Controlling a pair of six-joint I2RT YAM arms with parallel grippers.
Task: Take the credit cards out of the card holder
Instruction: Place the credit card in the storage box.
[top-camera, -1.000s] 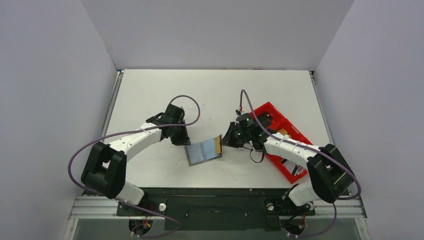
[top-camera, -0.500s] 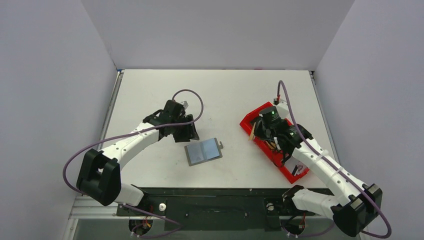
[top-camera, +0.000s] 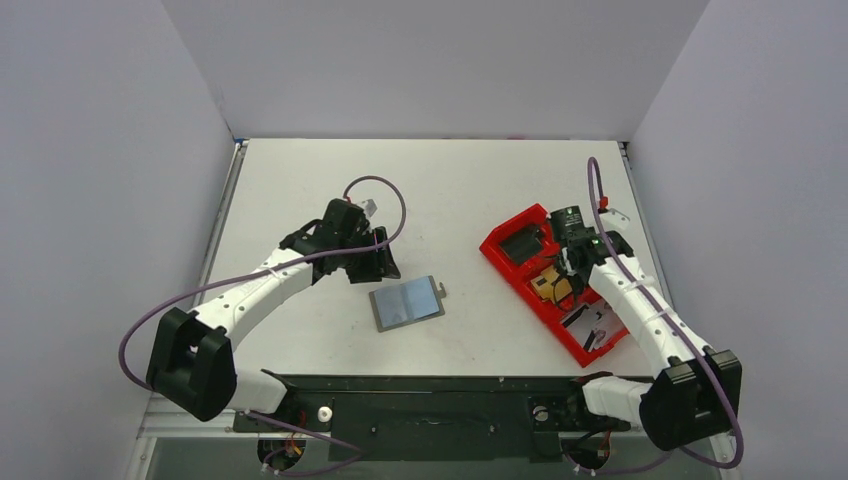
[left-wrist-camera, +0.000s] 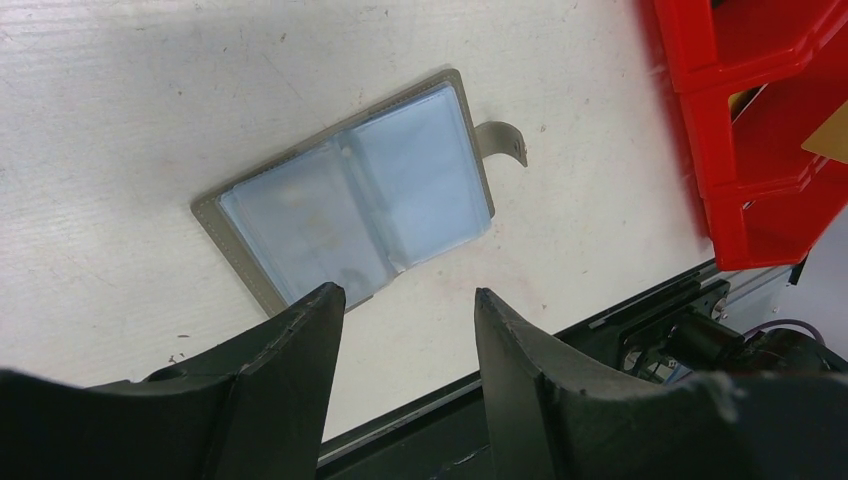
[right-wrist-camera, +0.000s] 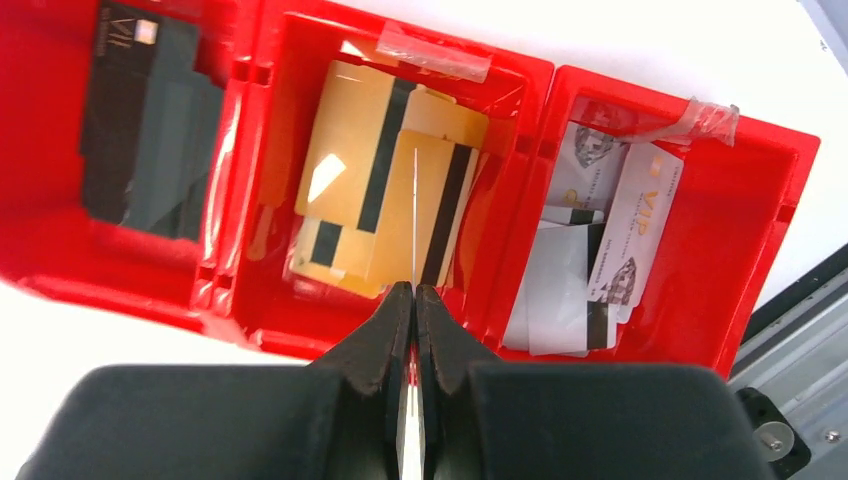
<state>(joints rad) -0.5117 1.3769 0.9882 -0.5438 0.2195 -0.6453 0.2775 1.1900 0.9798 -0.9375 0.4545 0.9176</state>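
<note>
Plastic, likely stiff and slick: credit card (right-wrist-camera: 413, 210) pinched by one end in right gripper (right-wrist-camera: 412, 290) (left gripper (left-wrist-camera: 407, 295) spread, empty).

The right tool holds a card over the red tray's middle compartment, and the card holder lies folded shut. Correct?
No: the card holder lies open, pockets up, as the left wrist view shows. The right tool does hold a card edge-on over the middle compartment of the red tray.

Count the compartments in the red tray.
3, in a row in the red tray: one end holds black cards, the middle gold cards, the other end white cards.
</note>
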